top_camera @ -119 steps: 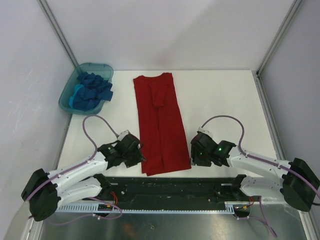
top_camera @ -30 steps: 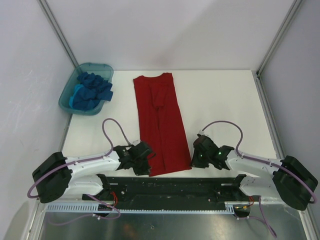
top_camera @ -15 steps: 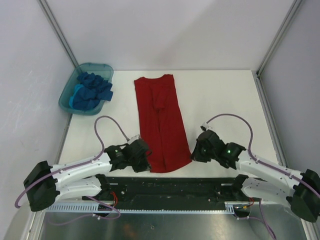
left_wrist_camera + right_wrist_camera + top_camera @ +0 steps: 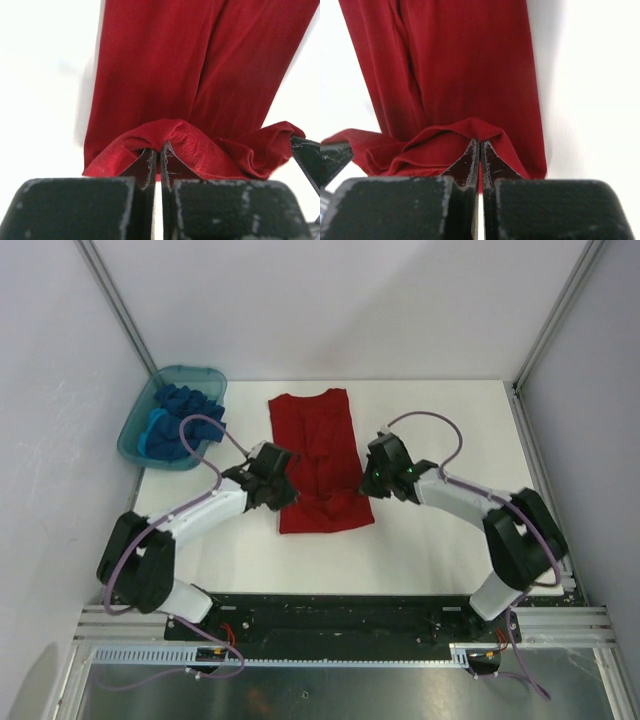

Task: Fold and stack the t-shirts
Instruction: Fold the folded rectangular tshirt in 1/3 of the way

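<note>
- The bright red plain cloth t-shirt [image 4: 316,435] is seen in one even red with no print; darker red is shown only along its creases.
- The crumpled royal blue cloth shirts [image 4: 197,408] are seen beside a lighter blue cloth shirt [image 4: 158,435].
- The translucent plastic tub [image 4: 130,440] is tinted teal.
- The flat table top [image 4: 440,545] is plain white.
- The left gripper [image 4: 159,150] and the right gripper [image 4: 479,147] are black, flecked with pale grey scuffs.
- The left arm [image 4: 200,515] and the right arm [image 4: 460,498] are white with black joints.
- The thin looping cables [image 4: 430,415] are pale purple.
- A small light [image 4: 377,481] is lit green.
</note>
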Available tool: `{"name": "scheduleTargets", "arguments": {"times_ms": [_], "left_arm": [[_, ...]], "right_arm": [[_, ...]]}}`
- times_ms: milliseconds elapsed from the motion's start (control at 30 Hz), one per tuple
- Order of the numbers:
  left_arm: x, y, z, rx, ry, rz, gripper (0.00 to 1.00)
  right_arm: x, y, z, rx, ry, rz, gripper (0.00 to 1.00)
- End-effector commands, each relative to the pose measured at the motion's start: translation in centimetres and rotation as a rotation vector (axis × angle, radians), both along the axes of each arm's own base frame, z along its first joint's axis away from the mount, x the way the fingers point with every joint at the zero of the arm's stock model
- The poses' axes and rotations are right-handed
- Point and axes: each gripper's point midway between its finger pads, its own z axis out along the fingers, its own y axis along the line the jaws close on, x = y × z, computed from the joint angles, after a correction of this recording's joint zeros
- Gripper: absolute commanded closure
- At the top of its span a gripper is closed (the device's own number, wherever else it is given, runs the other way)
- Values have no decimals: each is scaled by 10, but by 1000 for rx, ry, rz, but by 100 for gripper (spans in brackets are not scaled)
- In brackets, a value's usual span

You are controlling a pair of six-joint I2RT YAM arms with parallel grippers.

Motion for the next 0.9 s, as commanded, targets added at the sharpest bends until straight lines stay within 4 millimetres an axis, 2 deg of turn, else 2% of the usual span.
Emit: {"name": "scheduleTargets", "arguments": {"times_ms": [0,133,300,467,633,867], "left_arm": [[61,10,13,35,-103,34,100],[96,13,6,46,-97,60,100],[127,16,-2,29,-85,83,100],[147,15,-5,16,-83,69,100],[153,18,-5,6,-86,59,100],[167,21,-2,-4,-100,41,100]], "right_arm": [[72,18,19,53,-117,-26,100],[113,27,10,53,-118,-54,100],[140,31,4,47,-112,-74,100],[154,24,6,53,-119,-101,100],[160,20,18,63,-141,-111,100],[170,15,17,88,-145,-119,100]]}}
